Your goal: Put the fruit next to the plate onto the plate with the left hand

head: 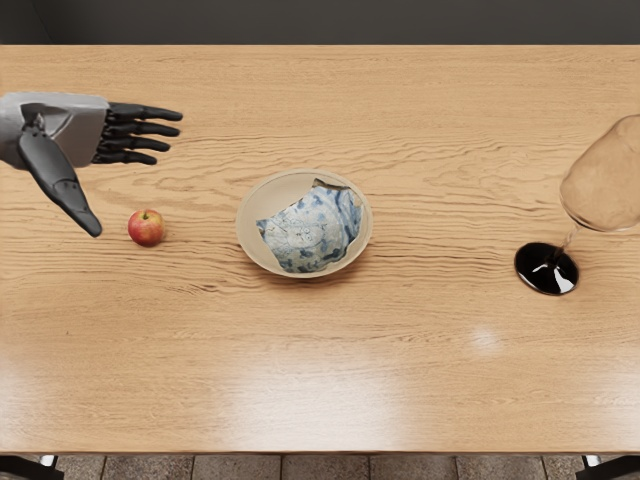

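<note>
The wooden table (pixel 320 380) is overhung at upper left by the left hand (pixel 90 135), its fingers (pixel 140 130) stretched straight, side by side, nothing gripped. A cream, blue-patterned plate (pixel 262 195) is set near the middle and a wine glass (pixel 603 185) at the right edge. The red apple (pixel 146 227) is found on the table left of the plate, not touching it.

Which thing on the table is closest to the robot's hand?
The red apple, just below the left hand. The plate is farther right, the wine glass farthest.

Glossy wooden table (pixel 400 380), glazed ceramic plate (pixel 258 205), clear wineglass (pixel 600 190).
</note>
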